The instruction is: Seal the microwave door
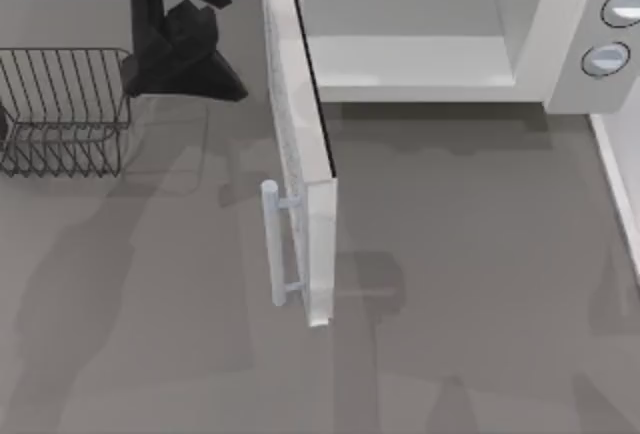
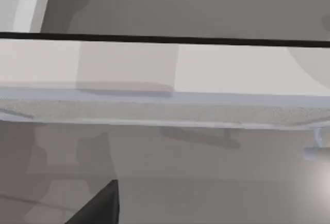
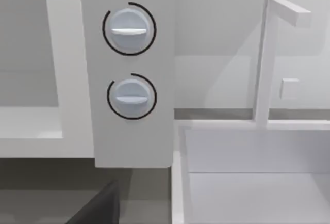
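The microwave door [image 1: 300,124] stands wide open, swung out from the white microwave [image 1: 560,44] toward the table's front, so I see it edge-on. Its light-grey bar handle [image 1: 272,244] faces the table's left. The oven's cavity [image 1: 400,24] lies bare behind it. My left gripper [image 1: 190,74] hangs at the back left, apart from the door and on its handle side. In the left wrist view the door [image 2: 165,108] runs across as a long white band, with the handle [image 2: 317,152] at one end. A dark corner of my right gripper [image 3: 98,208] shows before the knobs [image 3: 129,29].
A wire basket [image 1: 60,109] sits at the table's left edge, next to the left arm. A white sink [image 3: 258,172] with a tap [image 3: 265,59] adjoins the microwave on the right. Bare grey tabletop spreads in front of the door.
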You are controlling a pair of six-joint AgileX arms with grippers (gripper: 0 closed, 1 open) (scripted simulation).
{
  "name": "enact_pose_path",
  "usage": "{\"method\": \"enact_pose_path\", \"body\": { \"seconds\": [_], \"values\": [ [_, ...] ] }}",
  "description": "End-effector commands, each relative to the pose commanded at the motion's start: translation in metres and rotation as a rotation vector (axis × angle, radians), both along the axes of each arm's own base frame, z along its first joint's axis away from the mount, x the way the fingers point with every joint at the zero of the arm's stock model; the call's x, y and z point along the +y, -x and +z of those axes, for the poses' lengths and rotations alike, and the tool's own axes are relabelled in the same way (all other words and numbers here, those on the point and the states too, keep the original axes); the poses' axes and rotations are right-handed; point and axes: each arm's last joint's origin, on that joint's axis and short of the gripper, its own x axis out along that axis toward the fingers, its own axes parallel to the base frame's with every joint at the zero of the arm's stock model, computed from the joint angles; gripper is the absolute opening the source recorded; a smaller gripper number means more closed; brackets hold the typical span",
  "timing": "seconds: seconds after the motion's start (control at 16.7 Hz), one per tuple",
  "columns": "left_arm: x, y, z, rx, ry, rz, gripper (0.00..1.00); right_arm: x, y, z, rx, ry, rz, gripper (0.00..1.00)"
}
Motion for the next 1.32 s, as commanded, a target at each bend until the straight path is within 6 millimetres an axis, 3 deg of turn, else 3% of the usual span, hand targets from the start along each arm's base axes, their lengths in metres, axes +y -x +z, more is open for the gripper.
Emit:
{"method": "enact_pose_path", "body": {
  "seconds": [0.36, 0.84, 1.14, 1.32],
  "values": [
    [-0.001, 0.0, -0.003, -0.002, 0.0, 0.003, 1.0, 0.0, 0.0, 0.0, 0.0, 0.0, 0.0, 1.0],
    [-0.037, -0.007, -0.063, -0.003, 0.001, 0.001, 1.0, 0.0, 0.0, 0.0, 0.0, 0.0, 0.0, 1.0],
    [-0.04, -0.006, -0.069, 0.0, 0.0, 0.0, 1.0, 0.0, 0.0, 0.0, 0.0, 0.0, 0.0, 1.0],
    [-0.04, -0.006, -0.069, 0.0, 0.0, 0.0, 0.77, 0.0, 0.0, 0.0, 0.0, 0.0, 0.0, 1.0]
  ]
}}
